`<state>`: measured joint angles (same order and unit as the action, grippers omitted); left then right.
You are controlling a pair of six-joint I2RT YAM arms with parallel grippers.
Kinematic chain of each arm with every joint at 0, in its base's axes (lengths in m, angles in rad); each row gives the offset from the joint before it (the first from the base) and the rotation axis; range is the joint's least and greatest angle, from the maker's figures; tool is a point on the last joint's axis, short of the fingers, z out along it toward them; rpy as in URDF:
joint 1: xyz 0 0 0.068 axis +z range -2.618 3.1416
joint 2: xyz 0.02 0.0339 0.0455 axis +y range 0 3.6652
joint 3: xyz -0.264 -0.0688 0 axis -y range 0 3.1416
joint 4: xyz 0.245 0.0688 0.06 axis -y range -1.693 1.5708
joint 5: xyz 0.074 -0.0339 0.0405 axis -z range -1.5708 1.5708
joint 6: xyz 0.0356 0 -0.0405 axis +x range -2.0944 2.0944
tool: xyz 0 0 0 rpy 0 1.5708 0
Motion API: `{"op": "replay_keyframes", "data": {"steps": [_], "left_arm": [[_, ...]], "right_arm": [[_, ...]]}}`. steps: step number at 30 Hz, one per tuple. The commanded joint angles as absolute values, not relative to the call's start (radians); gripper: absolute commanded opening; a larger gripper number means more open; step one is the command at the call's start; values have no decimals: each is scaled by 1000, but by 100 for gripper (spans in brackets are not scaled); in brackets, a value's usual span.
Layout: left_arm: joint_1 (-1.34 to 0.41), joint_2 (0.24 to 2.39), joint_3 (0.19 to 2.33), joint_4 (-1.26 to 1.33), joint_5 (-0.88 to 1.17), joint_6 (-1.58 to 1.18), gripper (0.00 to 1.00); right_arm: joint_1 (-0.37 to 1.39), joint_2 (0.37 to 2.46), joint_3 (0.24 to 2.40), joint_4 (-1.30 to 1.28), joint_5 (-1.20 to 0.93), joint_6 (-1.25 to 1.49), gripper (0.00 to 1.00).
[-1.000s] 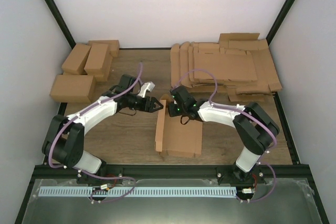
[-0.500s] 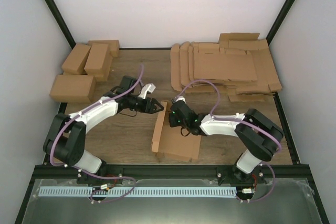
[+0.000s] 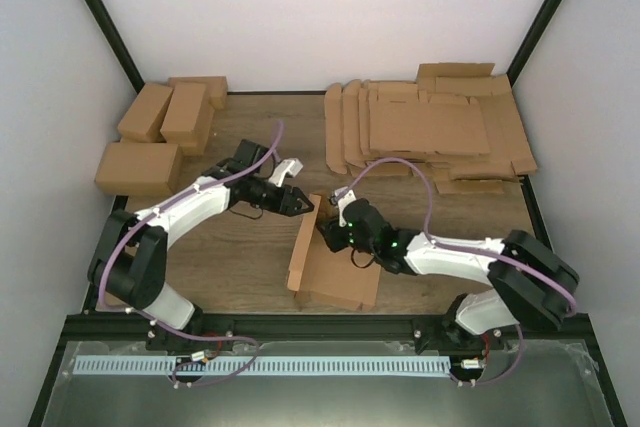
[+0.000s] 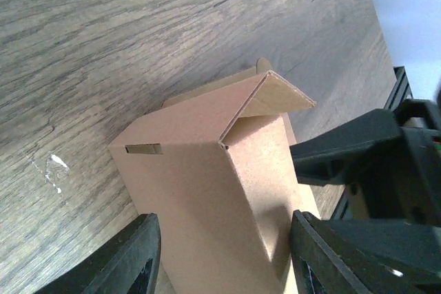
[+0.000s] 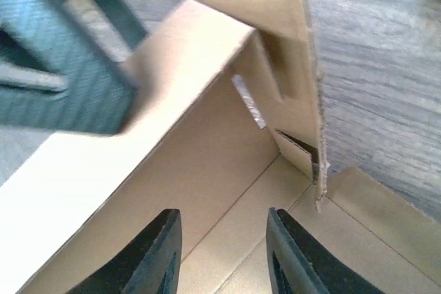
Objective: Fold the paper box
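The paper box (image 3: 335, 265) lies half-folded on the wooden table in the middle, its left side wall (image 3: 303, 245) raised. My left gripper (image 3: 297, 201) is open at the far end of that wall. In the left wrist view the wall (image 4: 207, 191) stands between the spread fingers of the gripper (image 4: 224, 259). My right gripper (image 3: 336, 234) is open over the box's far end. In the right wrist view the gripper (image 5: 220, 253) hangs over the box's inner floor (image 5: 275, 239), with the raised wall (image 5: 172, 142) to its left and a corner flap (image 5: 296, 67) standing ahead.
A pile of flat brown cardboard blanks (image 3: 430, 132) lies at the back right. Several folded brown cartons (image 3: 160, 137) are stacked at the back left. A black frame rail (image 3: 320, 325) runs along the near edge.
My right arm has moved nearer, and the box has shifted a little nearer and turned slightly. My left gripper is still at the raised wall's far end.
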<state>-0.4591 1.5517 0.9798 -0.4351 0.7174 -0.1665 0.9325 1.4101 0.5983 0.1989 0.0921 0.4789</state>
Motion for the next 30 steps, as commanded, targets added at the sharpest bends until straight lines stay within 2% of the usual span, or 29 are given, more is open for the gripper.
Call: {"op": "replay_keyframes", "data": {"steps": [1,7,11,16,22,27,30], "left_arm": [[-463,1609,991,-559,596,-98,52],[-467,1632,1030,-585,583,-83,52],[-472,1637,1044,-589,580,-84,52],[-476,1643,1049,-590,580,-84,52],[-481,1655,1057,-598,585,-72,52],[-482,1668,1073,-612,590,-56,52],[-483,1677,1086,-613,597,-51,52]], "right_arm": [[897,1311,542,219,-24,363,39],[713,1144,455,224,-212,342,41],[557,1132,474,242,-388,329,41],[450,1331,599,251,-510,299,41],[437,1565,790,267,-580,227,41],[451,1651,843,282,-704,92,41],[479,1647,813,282,-696,-4,42]]}}
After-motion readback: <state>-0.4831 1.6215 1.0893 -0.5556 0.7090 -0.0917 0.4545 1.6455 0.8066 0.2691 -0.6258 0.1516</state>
